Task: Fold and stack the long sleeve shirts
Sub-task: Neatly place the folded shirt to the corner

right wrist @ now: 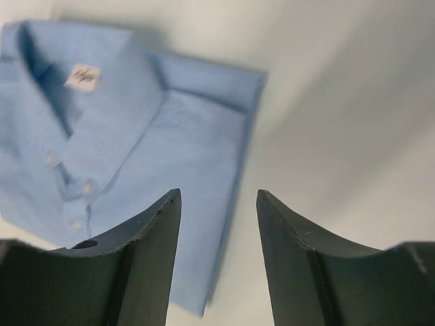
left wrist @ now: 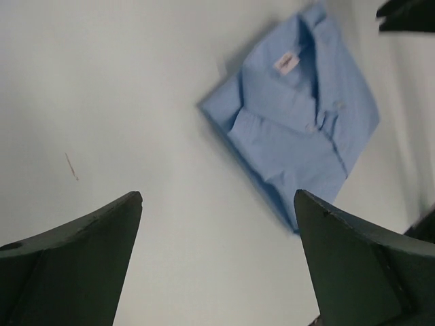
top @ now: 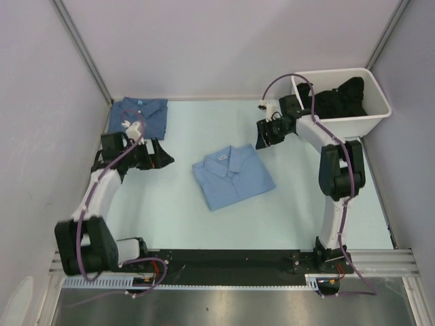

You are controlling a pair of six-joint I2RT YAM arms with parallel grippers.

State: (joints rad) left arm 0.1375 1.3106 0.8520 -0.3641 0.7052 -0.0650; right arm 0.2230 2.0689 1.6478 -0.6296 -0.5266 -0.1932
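The pale, mint-tinted desk [top: 204, 217] fills the space between grey side walls. At its far right corner sits a white rectangular plastic bin [top: 353, 126] with a heap of black cloth [top: 340, 98] inside. A light sky-blue collared button-up shirt [top: 232, 175] lies folded into a rectangle near the middle of the desk, turned at an angle, collar toward the far side, a small white neck label [left wrist: 287, 63] showing. A darker denim-blue collared shirt [top: 139, 115] lies folded at the far left corner, well apart from the lighter one, its turquoise neck label [top: 140, 103] visible. The left pincer [top: 160, 155] hangs just in front of the denim shirt, its dark jaws spread wide with nothing between them. The right pincer [top: 264, 134] hangs between the bin and the sky-blue shirt, jaws narrowly parted and empty, aimed at that shirt's edge.
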